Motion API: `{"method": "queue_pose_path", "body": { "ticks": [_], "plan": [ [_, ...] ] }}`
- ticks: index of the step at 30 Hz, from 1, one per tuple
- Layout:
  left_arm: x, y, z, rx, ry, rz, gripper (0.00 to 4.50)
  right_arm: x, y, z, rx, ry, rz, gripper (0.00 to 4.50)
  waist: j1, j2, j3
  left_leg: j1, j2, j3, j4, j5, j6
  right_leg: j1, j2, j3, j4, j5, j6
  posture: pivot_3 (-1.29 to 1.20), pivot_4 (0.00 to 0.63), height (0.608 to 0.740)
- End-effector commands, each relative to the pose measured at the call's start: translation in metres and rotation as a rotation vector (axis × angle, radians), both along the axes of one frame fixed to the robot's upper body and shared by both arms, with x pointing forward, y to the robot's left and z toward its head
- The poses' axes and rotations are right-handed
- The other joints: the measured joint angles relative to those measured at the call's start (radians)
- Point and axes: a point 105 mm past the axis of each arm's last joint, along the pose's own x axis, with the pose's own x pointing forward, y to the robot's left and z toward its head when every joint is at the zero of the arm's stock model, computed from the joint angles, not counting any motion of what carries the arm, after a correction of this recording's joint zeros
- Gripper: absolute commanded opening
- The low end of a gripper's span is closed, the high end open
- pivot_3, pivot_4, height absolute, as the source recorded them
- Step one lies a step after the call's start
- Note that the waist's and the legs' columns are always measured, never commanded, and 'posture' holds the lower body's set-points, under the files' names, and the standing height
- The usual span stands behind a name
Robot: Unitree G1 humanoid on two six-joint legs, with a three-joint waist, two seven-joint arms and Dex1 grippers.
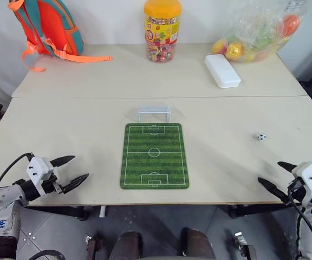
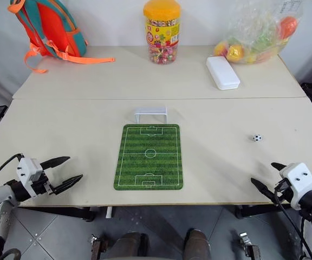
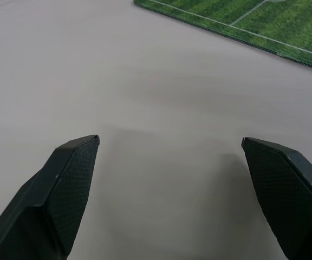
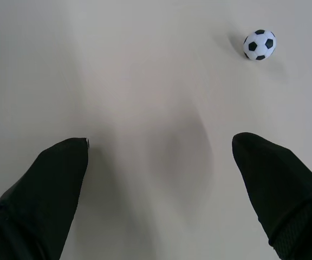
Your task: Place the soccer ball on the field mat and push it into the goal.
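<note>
Soccer ball (image 1: 261, 136) sits loose on the bare bench (image 1: 64, 130), not yet on the field mat (image 1: 155, 155) — it lies ahead of the right hand and well off to the mat's right.

Going left to right: the left hand (image 1: 69, 172) hovers over the near bench edge with its fingers spread wide and nothing between them; the mat's near left corner is off to its right. The mat lies in the middle, and the goal (image 1: 154, 114) stands just beyond its far end. The right hand (image 1: 275, 176) is also spread wide and empty, with the ball a short way beyond its fingertips.

The risks, as I judge them: the ball is tiny and round, so a finger that meets it off-centre could send it rolling across the smooth bench, perhaps off the edge. A pinch that closes too high would squirt it out. Once on the mat, a skewed push could miss the narrow goal or knock the light frame over.

The right wrist view shows the ball (image 4: 259, 44) ahead and to one side of the fingers' gap — an offset the head views hardly reveal. The head views alone give mat, goal and ball together.
</note>
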Motion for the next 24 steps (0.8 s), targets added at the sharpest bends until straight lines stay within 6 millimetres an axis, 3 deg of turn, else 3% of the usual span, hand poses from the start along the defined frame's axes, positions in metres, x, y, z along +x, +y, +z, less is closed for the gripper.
{"method": "queue_pose_path", "body": {
  "ticks": [1, 5, 10, 15, 18, 24],
  "plan": [
    [0.005, 0.011, 0.008, -0.020, 0.001, 0.051, 4.50, 0.004, 0.000, 0.012, -0.003, -0.033, -0.008, 4.46, 0.000, 0.000, 0.000, 0.000, 0.000, 0.000, 0.000, 0.000, 0.000, 0.000, 0.000, 0.000, 0.000, 0.000, 0.000, 0.00, 0.150, 0.740],
    [0.008, 0.012, 0.017, -0.073, -0.002, 0.092, 4.50, 0.010, 0.004, 0.024, 0.038, -0.030, -0.034, 4.46, -0.002, 0.000, 0.000, 0.000, 0.000, 0.000, 0.000, 0.000, 0.000, 0.000, 0.000, 0.000, 0.000, 0.000, 0.000, 0.00, 0.150, 0.740],
    [0.014, 0.008, 0.028, -0.124, 0.022, 0.089, 4.50, 0.032, 0.022, 0.057, 0.139, -0.042, -0.023, 4.46, -0.001, 0.000, 0.001, -0.001, 0.000, 0.000, 0.002, 0.000, 0.000, -0.002, 0.000, 0.001, 0.002, 0.000, 0.000, 0.00, 0.150, 0.740],
    [0.020, -0.017, 0.038, -0.092, -0.047, -0.100, 4.50, 0.070, 0.040, 0.087, 0.187, -0.081, 0.047, 4.46, -0.001, -0.001, 0.002, -0.003, 0.001, 0.001, 0.003, 0.000, -0.001, -0.004, 0.001, 0.001, 0.003, 0.000, -0.001, 0.00, 0.150, 0.740],
    [0.018, -0.033, 0.043, -0.158, -0.065, -0.225, 4.50, 0.087, 0.038, 0.084, 0.159, -0.057, 0.043, 4.46, 0.002, -0.001, 0.002, -0.004, 0.001, 0.001, 0.003, 0.000, -0.001, -0.004, 0.001, 0.001, 0.003, 0.000, -0.001, 0.00, 0.150, 0.740],
    [0.023, -0.044, 0.046, -0.152, -0.084, -0.311, 4.50, 0.117, 0.023, 0.070, 0.148, -0.015, -0.009, 4.46, -0.005, -0.002, 0.003, -0.006, 0.001, 0.003, 0.001, 0.000, 0.000, -0.008, 0.001, 0.001, 0.003, 0.000, -0.001, 0.00, 0.150, 0.740]
  ]
}}
